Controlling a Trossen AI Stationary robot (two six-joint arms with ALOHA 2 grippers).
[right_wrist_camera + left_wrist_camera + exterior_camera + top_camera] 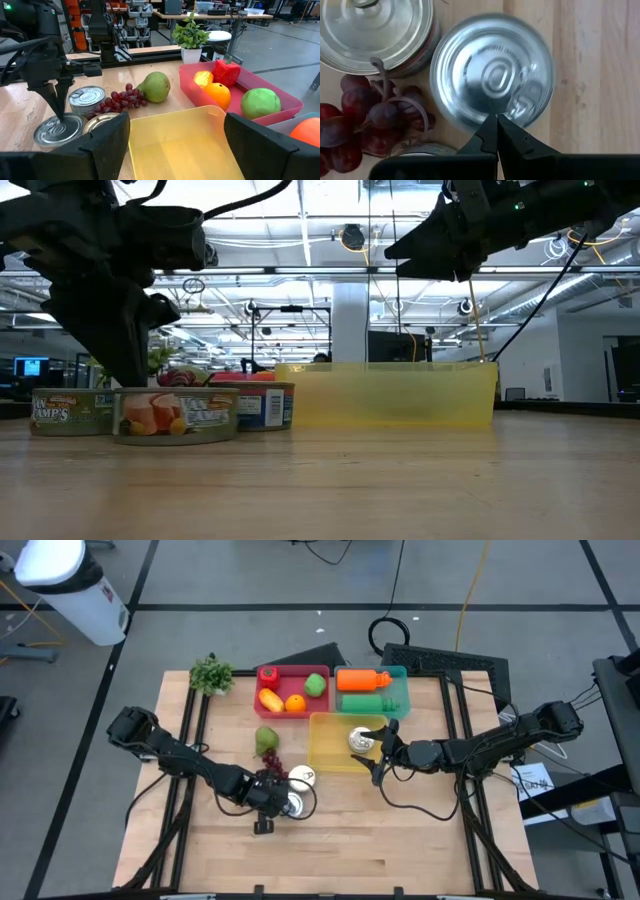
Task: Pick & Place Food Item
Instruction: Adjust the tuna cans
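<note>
Left gripper [496,119] poised over can lid; right gripper [381,752] waits above yellow bin [322,748].

Left jaws pressed fully together, tips on the near can [492,75], apparently lining up before a grasp; can stands on counter [400,840] beside grapes [367,120]. Right jaws wide, holding nothing, arm reaching low from the right edge.

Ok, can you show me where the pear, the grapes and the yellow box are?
pear [156,86], right wrist view, middle of its body
grapes [121,100], right wrist view, middle of the bunch
yellow box [176,111], right wrist view, far rim
</note>
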